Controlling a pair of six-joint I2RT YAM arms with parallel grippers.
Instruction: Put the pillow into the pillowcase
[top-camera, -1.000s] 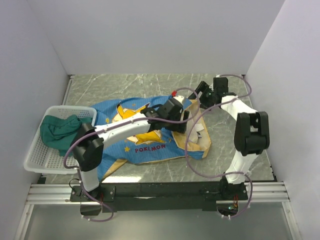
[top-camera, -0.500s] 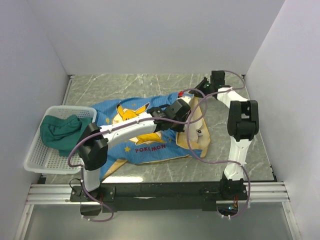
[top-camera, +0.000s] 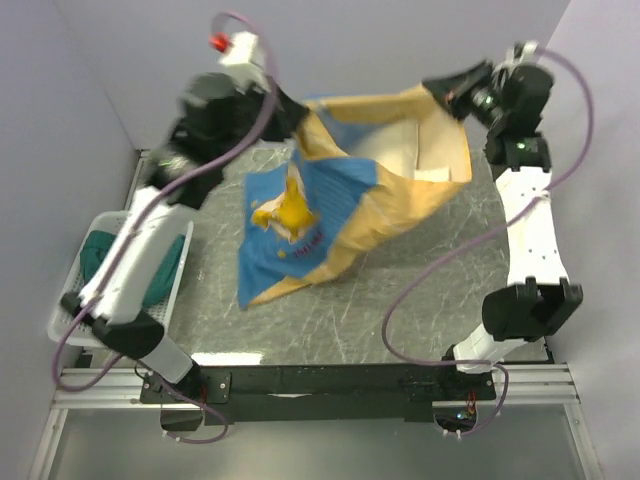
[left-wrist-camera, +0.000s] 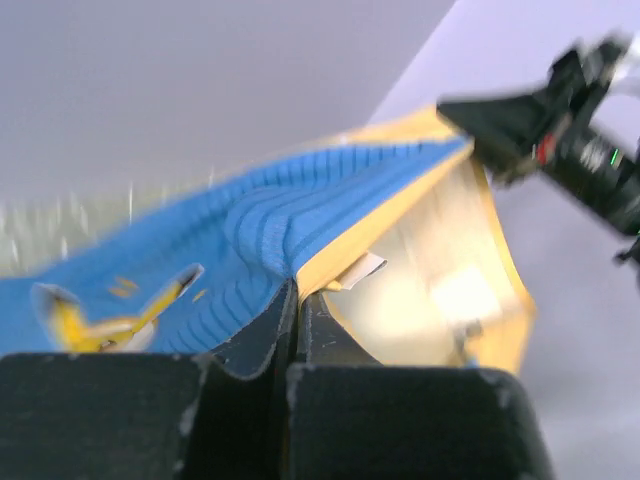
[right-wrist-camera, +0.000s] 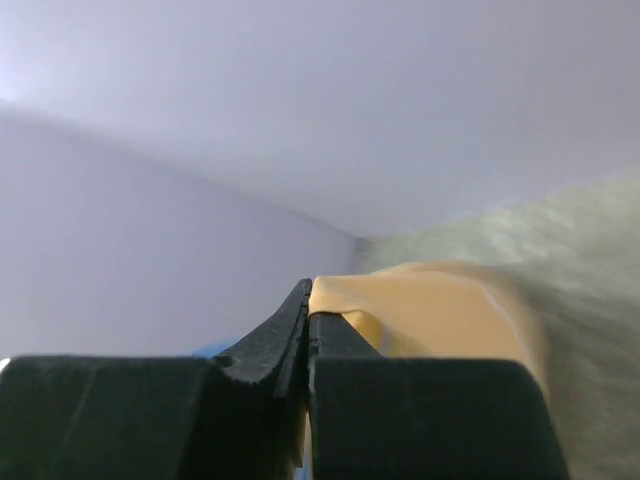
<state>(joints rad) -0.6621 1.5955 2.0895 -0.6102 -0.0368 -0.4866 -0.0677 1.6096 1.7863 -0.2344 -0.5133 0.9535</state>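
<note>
Reaching high, left gripper (left-wrist-camera: 297, 292) and right gripper (right-wrist-camera: 308, 290) pinch the pillowcase (top-camera: 300, 215) rim.

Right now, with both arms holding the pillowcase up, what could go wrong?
1. The left fingers and right fingers each pinch only a thin edge of the pillowcase, which hangs between them. The fabric could slip out under the weight.
2. The pillow shows at the open mouth, not deep inside. If one corner drops, it might tip out.
</note>
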